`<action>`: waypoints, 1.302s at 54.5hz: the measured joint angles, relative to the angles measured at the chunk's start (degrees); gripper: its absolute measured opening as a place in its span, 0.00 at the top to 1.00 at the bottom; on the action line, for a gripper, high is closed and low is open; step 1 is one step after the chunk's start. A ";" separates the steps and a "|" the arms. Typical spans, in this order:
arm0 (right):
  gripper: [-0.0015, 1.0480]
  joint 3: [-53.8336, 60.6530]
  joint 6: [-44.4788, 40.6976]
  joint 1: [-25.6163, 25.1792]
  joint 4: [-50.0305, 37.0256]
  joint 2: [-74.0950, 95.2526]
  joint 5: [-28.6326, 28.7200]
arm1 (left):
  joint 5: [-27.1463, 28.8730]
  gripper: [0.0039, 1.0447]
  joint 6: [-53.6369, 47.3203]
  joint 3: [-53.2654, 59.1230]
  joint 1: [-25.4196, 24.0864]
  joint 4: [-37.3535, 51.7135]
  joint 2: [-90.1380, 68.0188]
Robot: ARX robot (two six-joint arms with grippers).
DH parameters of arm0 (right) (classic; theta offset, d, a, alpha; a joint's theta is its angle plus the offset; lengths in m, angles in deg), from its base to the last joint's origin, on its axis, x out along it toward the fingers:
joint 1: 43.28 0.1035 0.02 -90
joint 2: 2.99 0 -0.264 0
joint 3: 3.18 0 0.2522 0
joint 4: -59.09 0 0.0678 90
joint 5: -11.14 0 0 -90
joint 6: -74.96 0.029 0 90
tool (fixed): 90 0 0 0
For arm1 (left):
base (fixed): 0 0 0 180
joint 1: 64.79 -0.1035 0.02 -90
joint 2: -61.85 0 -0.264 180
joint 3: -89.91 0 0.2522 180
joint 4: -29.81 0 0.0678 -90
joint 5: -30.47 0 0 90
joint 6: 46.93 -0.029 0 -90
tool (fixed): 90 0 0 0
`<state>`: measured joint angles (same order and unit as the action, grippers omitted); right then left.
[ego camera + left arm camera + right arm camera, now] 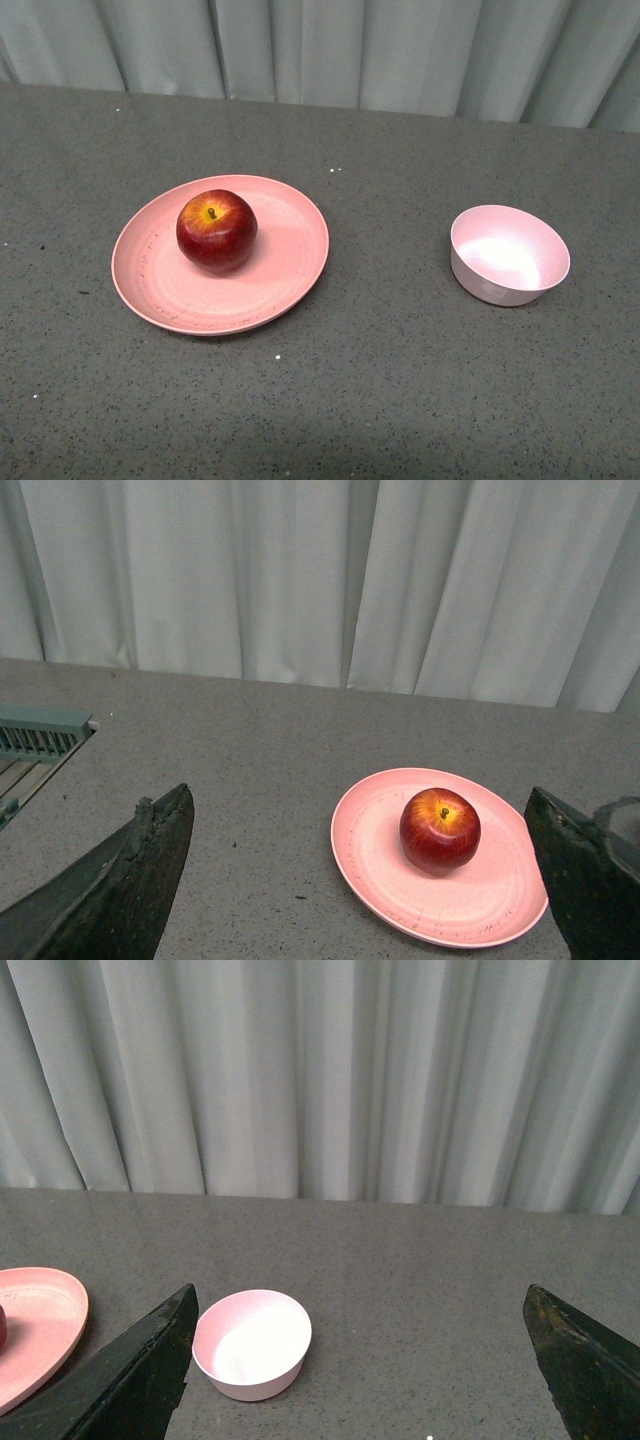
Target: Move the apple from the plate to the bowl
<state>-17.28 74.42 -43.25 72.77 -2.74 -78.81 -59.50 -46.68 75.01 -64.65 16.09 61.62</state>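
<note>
The dark-red apple sits stem up on the salmon-pink plate at the left of the grey table. The small pale-pink bowl stands empty to the right, apart from the plate. Neither gripper shows in the front view. My left gripper is open and empty, short of the apple and plate, which lie between its dark fingers. My right gripper is open and empty, with the bowl close by one finger and the plate's edge beyond.
Pale curtains hang behind the table's far edge. A green slatted grille lies at the table's side in the left wrist view. Bare grey tabletop lies between plate and bowl.
</note>
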 joint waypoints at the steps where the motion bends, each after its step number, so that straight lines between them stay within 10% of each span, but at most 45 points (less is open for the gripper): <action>1: 0.09 0.00 0.00 0.00 0.00 0.00 0.00 | 0.00 0.06 0.00 0.00 0.00 0.00 0.00; 71: 0.09 0.00 0.00 0.00 0.00 0.00 0.00 | 0.00 0.06 0.00 0.00 0.00 0.00 0.00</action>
<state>-17.28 74.42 -43.25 72.77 -2.74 -78.81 -59.50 -46.68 75.01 -64.65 16.09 61.62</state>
